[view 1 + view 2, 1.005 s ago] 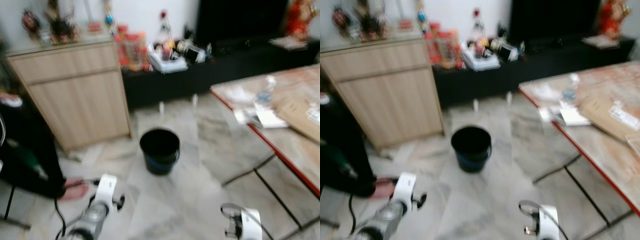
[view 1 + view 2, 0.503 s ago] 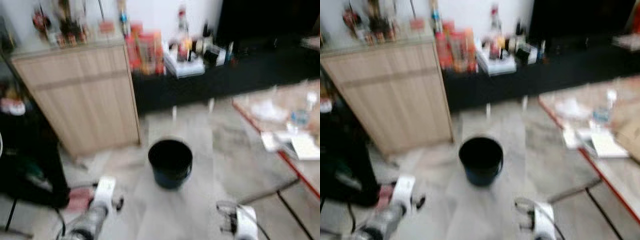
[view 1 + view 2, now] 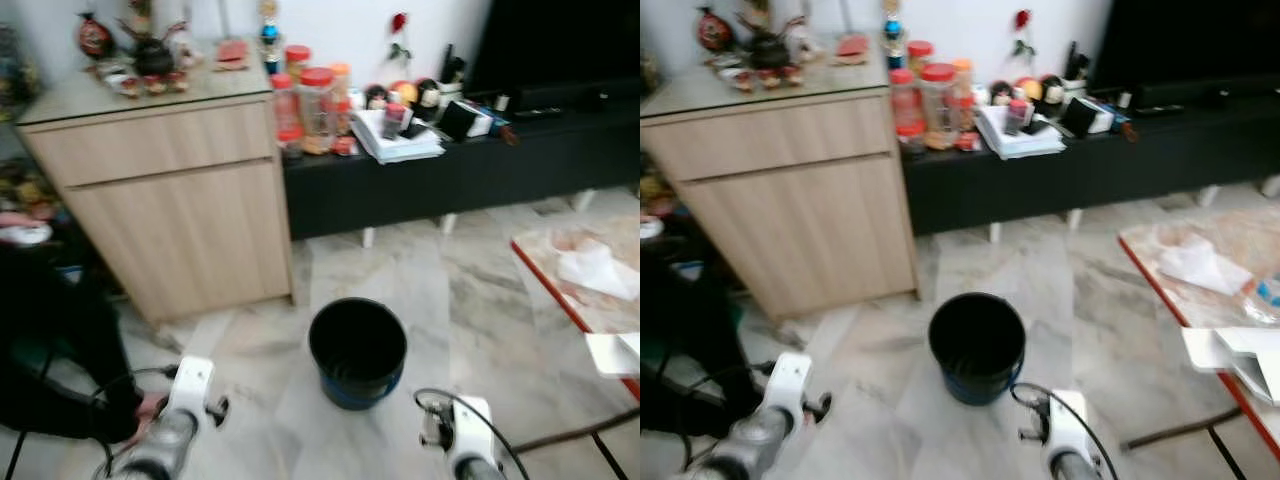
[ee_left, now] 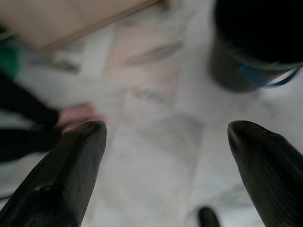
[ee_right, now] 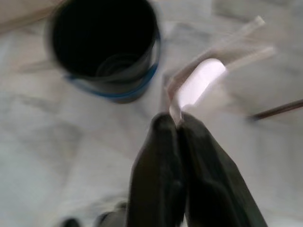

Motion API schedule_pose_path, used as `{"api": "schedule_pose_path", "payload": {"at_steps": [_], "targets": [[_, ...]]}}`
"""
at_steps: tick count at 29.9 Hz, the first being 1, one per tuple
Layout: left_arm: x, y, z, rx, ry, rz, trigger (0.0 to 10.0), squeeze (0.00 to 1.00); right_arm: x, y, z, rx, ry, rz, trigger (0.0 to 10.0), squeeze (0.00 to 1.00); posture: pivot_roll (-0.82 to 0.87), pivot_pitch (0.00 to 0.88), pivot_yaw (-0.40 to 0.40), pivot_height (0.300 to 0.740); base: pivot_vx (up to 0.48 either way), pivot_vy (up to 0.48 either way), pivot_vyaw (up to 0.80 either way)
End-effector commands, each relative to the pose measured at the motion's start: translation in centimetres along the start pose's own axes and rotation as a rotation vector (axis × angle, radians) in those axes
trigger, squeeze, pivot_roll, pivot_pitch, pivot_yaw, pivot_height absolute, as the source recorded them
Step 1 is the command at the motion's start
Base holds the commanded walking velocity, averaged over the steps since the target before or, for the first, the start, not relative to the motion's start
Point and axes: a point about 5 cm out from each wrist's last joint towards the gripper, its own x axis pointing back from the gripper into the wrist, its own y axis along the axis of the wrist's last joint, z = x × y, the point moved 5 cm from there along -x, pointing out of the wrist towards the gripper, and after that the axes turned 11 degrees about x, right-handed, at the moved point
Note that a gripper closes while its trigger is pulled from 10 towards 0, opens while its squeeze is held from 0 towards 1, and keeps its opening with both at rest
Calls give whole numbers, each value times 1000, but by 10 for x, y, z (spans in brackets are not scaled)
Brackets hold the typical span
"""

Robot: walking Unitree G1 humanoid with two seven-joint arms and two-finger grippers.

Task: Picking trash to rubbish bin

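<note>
We stand over a round black plastic rubbish bin (image 3: pixel 357 350) on the pale marble floor (image 3: pixel 260 400), just ahead of both our arms and roughly midway between them. Our right gripper (image 5: pixel 177 124) is pinched closed on a thin white scrap of plastic trash (image 5: pixel 199 82), which juts past the fingertips; in the right wrist view the bin's open mouth sits a little ahead and to one side of that scrap. We judge the right arm the one to act: it must carry the scrap forward and inward until it hangs over the opening. Our left gripper (image 4: pixel 165 142) hangs spread wide and empty above the floor. A person's bare foot rests on the floor near our left arm.
</note>
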Motion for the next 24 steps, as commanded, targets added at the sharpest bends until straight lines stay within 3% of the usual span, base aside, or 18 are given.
{"api": "schedule_pose_path", "payload": {"at_steps": [1,24], "targets": [[2,1,17,-34,35,4,10000,0,-4,17,11,41,30,-54,10000,0,90,0,26,740,480,0,0],[0,10,11,-52,10,-21,10000,0,-9,50,14,71,54,-151,10000,0,92,0,21,740,474,0,0]]}}
